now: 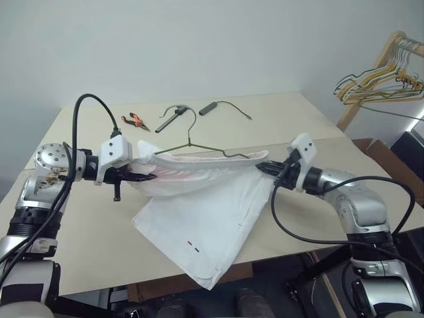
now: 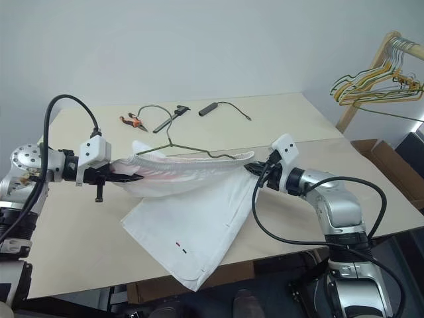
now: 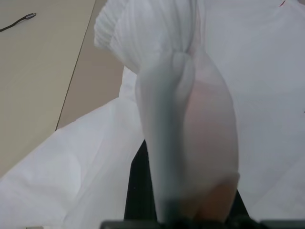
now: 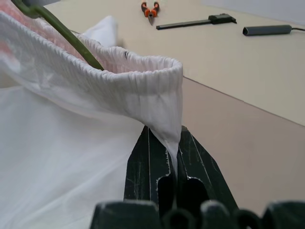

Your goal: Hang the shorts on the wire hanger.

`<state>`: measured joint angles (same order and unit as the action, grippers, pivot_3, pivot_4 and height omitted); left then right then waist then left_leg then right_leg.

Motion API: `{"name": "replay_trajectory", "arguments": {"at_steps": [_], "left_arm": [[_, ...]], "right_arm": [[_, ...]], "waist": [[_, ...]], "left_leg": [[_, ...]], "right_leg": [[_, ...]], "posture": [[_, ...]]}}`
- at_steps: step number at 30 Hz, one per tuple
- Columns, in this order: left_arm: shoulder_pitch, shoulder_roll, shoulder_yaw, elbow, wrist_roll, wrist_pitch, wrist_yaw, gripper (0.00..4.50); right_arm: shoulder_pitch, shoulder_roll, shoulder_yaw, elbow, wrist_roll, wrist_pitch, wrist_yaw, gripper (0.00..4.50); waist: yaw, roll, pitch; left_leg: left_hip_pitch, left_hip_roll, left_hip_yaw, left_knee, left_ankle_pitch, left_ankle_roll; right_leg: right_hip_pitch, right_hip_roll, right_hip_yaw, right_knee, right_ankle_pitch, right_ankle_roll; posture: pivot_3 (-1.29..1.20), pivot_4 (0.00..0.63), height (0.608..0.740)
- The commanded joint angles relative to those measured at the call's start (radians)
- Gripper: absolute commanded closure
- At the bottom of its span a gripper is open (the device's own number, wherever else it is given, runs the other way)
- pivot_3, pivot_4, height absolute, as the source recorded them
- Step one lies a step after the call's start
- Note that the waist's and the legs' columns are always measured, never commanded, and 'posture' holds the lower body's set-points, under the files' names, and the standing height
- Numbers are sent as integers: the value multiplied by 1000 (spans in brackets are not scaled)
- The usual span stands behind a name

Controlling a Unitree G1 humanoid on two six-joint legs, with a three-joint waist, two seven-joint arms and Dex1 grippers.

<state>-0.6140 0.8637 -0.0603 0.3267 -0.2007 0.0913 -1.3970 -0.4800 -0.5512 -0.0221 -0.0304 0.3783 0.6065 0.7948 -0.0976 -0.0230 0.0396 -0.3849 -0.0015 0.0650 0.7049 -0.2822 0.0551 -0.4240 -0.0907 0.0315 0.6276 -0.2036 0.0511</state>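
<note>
Shorts (image 1: pixel 199 218), no legible writing, stretched at the waistband between both grippers; wire hanger (image 1: pixel 199 147) inside. Left gripper (image 1: pixel 154 176) and right gripper (image 4: pixel 172 155) fingers pinch cloth above worktop (image 1: pixel 278 119).

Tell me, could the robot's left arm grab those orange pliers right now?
Probably not: the left gripper is shut on the shorts, stretching the waistband. The orange pliers lie free farther back on the table.

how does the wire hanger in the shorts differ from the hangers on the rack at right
The wire hanger is a single dark olive wire, tilted, its shoulders inside the shorts' waistband; the rack hangers are a bunch, yellowish and grey, hanging bare from a wooden rack. The first is over the table, the bunch beyond its right edge. Both are thin, triangular, hook-topped.
</note>
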Motion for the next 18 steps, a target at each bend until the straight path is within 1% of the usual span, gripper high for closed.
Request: {"name": "replay_trajectory", "arguments": {"at_steps": [1, 2, 6, 8, 10, 14, 16, 18], "left_arm": [[-27, -8, 59, 30, -22, 22, 61, 4500], [-29, -9, 58, 31, -24, 23, 61, 4500], [14, 47, -10, 13, 30, -63, -42, 4500], [16, 56, -33, 26, 62, -98, -44, 4500], [9, 55, -49, 38, 79, -107, -35, 4500], [-12, 28, -52, 35, 41, -103, -67, 4500], [-20, 20, -52, 33, 20, -109, -97, 4500], [-24, 23, -55, 35, 8, -121, -144, 4500]], "right_arm": [[7, -46, -79, -18, 4, -27, -18, 4465], [8, -48, -77, -19, 5, -29, -18, 4465], [-8, -56, -80, -48, 22, -44, -2, 4465], [-16, -61, -77, -57, 29, -48, 5, 4465], [-21, -67, -68, -74, 35, -49, 17, 4465], [-13, -87, -25, -122, 26, -53, 52, 4465], [-16, -96, -2, -112, 4, -58, 56, 3979], [-26, -95, 3, -84, -8, -64, 52, 3979]], "waist": [[4, 0, 0], [4, 0, 0], [-2, 0, 0], [-3, 0, 0], [-1, 0, 0], [1, 0, 0], [1, 0, 0], [0, 0, 0]], "left_leg": [[0, 0, 0, 0, 0, 0], [0, 0, 0, 0, 0, 0], [0, 0, 0, 0, 0, 0], [0, 0, 0, 0, 0, 0], [0, 0, 0, 0, 0, 0], [0, 0, 0, 0, 0, 0], [0, 0, 0, 0, 0, 0], [0, 0, 1, 0, 0, 1]], "right_leg": [[0, 0, 0, 0, 0, 0], [0, 0, 0, 0, 0, 0], [0, 0, 0, 0, 0, 0], [-1, 0, 0, 0, 0, 0], [0, 0, 0, 0, 0, 0], [0, 0, 0, 0, 0, 0], [0, 0, 0, 0, 0, 0], [0, 0, 0, -1, 0, 0]], "posture": [[-101, 0, 740], [-101, 0, 740], [-106, 0, 740], [-108, 0, 740], [-109, 0, 740], [-111, 0, 740], [-117, 0, 740], [-117, 0, 740]]}}
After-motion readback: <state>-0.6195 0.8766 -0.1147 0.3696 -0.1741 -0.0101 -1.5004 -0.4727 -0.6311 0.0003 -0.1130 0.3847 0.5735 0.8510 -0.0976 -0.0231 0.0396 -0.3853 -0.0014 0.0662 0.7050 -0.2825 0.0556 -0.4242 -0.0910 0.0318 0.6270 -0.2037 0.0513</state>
